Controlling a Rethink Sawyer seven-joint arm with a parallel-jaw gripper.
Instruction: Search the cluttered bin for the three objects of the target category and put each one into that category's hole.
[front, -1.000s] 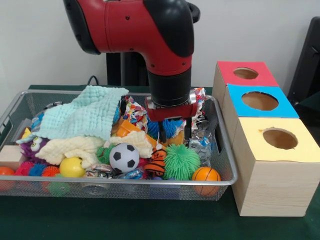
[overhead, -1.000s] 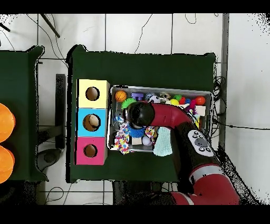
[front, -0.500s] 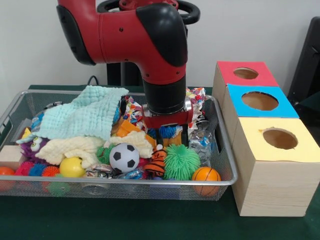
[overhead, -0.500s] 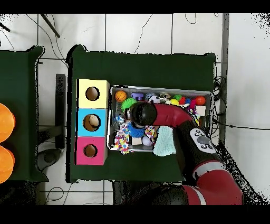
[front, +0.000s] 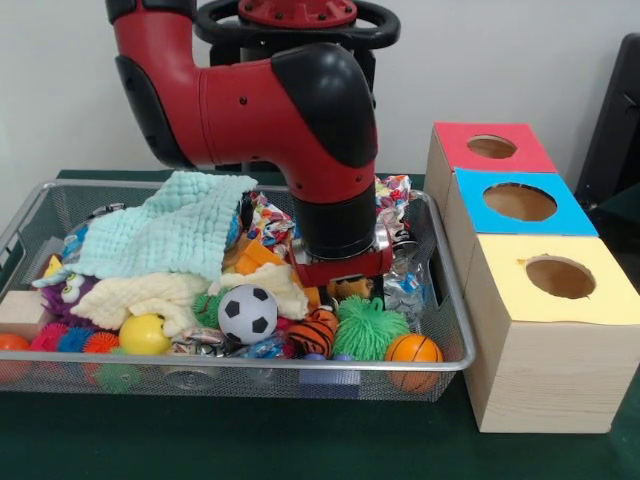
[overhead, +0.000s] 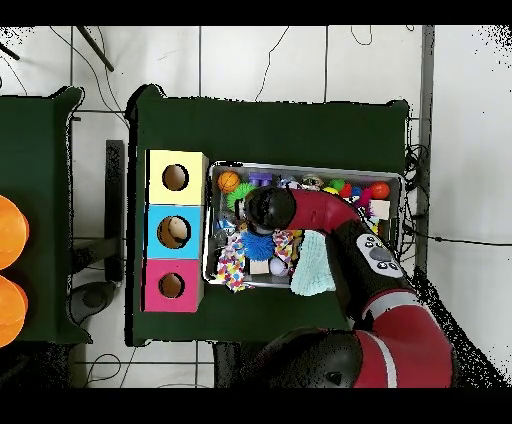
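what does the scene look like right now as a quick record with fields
arm: red and black arm lowered into the wire bin
pincer: buried in the clutter, open
under the wrist: green spiky ball, small basketball
front of bin: soccer ball, orange ball, yellow ball
cloths: mint cloth over pale yellow cloth
boxes: red box, blue box, yellow box, one hole each

A plain pale wall (front: 520, 60) stands at 12 o'clock. The table (overhead: 270, 125) has a dark green cloth. The floor (overhead: 465, 130) is pale tile. A second green table (overhead: 35, 200) at 3 o'clock.
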